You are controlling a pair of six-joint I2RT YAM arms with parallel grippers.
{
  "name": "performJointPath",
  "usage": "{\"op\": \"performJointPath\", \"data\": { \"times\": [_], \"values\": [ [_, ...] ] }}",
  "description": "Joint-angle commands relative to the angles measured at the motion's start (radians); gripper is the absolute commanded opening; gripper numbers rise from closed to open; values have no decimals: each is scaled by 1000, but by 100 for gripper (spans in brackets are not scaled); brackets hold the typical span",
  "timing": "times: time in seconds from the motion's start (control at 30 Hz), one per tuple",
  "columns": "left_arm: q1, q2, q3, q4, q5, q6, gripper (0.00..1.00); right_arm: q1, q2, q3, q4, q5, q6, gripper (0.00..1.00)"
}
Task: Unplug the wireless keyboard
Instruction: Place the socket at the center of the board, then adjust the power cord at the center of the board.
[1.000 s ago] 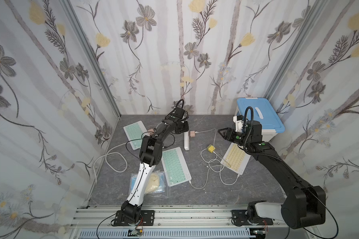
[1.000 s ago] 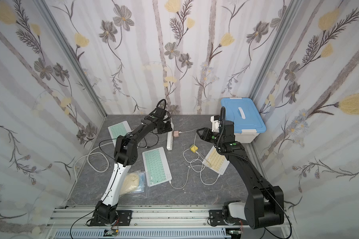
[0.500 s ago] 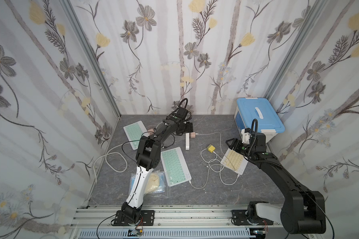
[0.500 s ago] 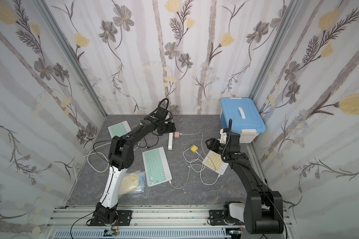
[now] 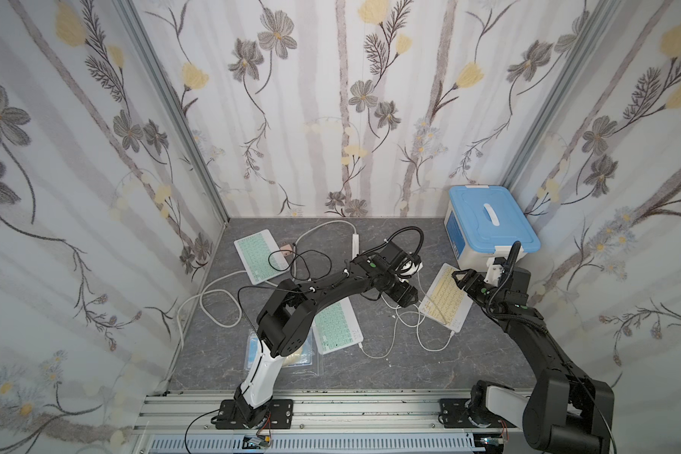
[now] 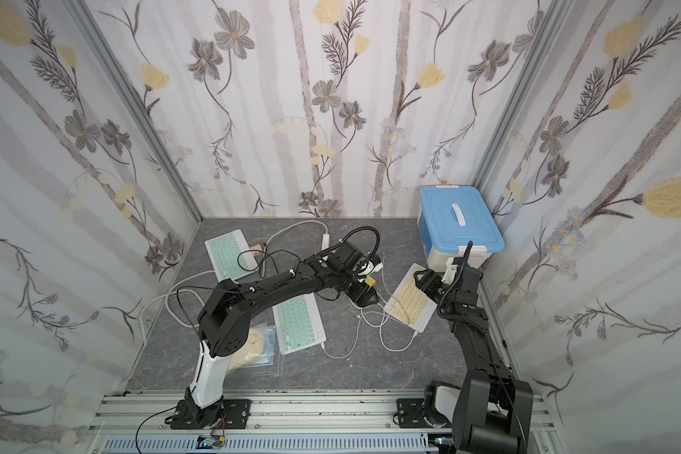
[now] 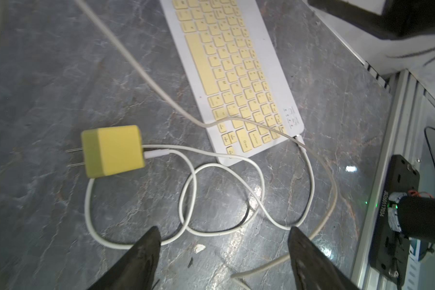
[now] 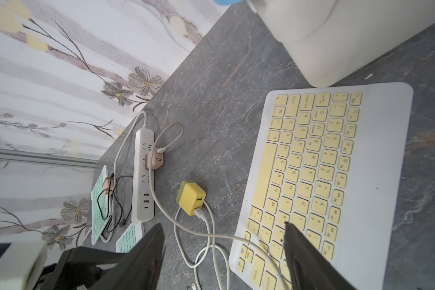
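Note:
The wireless keyboard (image 5: 447, 298) (image 6: 407, 300) (image 7: 236, 75) (image 8: 319, 175), white with yellow keys, lies flat at the right of the table. A white cable (image 7: 309, 180) runs from its near corner in loops to a yellow charger (image 7: 113, 150) (image 8: 191, 198) (image 6: 369, 281), which lies loose on the table with bare prongs. My left gripper (image 5: 403, 296) (image 7: 224, 229) hangs open over the cable loops, beside the keyboard's left edge. My right gripper (image 5: 457, 276) (image 8: 222, 224) stands open above the keyboard's far end. Neither holds anything.
A white power strip (image 5: 356, 243) (image 8: 143, 173) at the back carries a pink charger (image 8: 156, 158), whose cable crosses the yellow keyboard's corner. Two green keyboards (image 5: 337, 326) (image 5: 258, 255), a blue-lidded box (image 5: 488, 228), a plastic bag (image 5: 295, 353) and thick cord loops (image 5: 213, 310) share the table.
My left arm has swung from the power strip to the cable loops beside the yellow keyboard, and its jaws have opened. My right gripper has drawn back over the keyboard and opened wider.

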Motion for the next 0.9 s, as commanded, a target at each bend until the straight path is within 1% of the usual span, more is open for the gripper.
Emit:
{"op": "performJointPath", "data": {
  "times": [0.0, 0.1, 0.2, 0.3, 0.4, 0.47, 0.5, 0.53, 0.57, 0.6, 0.67, 0.73, 0.83, 0.87],
  "values": [
    [-22, 1, -7, 32, 139, 163, 81, -28, -12, -19, 67, -61, 14, 76],
    [-42, -7, -18, 11, 168, 205, 82, -43, -14, -28, 71, -78, 14, 76],
    [-67, 2, -12, -24, 130, 252, 83, -46, -13, -39, 85, -91, 22, 76],
    [-84, 18, 9, -56, 132, 283, 83, -46, -1, -43, 99, -106, 34, 76],
    [-105, 43, 36, -106, 86, 329, 79, -48, 9, -46, 106, -116, 39, 76],
    [-108, 57, 53, -134, 92, 339, 70, -47, 12, -47, 105, -117, 39, 76],
    [-107, 58, 50, -136, 96, 342, 63, -48, 12, -47, 104, -118, 39, 76],
    [-108, 54, 44, -131, 91, 341, 55, -49, 11, -47, 104, -118, 39, 76],
    [-108, 46, 32, -116, 65, 333, 43, -50, 9, -48, 104, -118, 37, 76],
    [-105, 35, 20, -98, 45, 324, 35, -49, 7, -49, 103, -117, 38, 76],
    [-94, 1, -4, -54, 18, 286, 26, -49, 6, -49, 102, -117, 38, 77],
    [-78, -42, -27, -9, 25, 240, 21, -49, 6, -51, 102, -117, 37, 76],
    [-42, -108, -74, 74, 19, 170, 1, -49, 7, -50, 98, -117, 37, 77],
    [-32, -125, -89, 89, 12, 157, 0, -50, 5, -49, 96, -116, 37, 77]
  ]
}}
